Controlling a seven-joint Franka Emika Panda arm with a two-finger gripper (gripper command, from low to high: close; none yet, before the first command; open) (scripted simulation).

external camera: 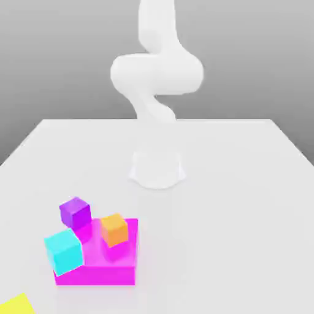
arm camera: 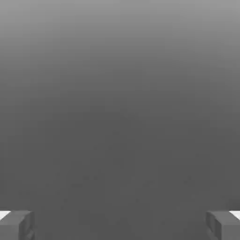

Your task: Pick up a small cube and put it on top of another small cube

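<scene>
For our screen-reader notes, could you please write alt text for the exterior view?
A white robot arm stands on a white table. Nearer the camera, an orange cube sits on a magenta block, with purple and cyan cubes at its left.

The white arm (external camera: 156, 86) is rising from its round base (external camera: 157, 168) at the middle of the white table (external camera: 245, 202), and its hand cannot be made out here, so places are given from the base. Nearer the camera than the base and toward the exterior view's left, a magenta block (external camera: 101, 264) is lying flat, with an orange cube (external camera: 114, 229) sitting on it, a cyan cube (external camera: 63, 251) overlapping its left corner and a purple cube (external camera: 75, 212) standing at its far left corner. A yellow shape (external camera: 15, 305) is showing at the lower left corner.
</scene>
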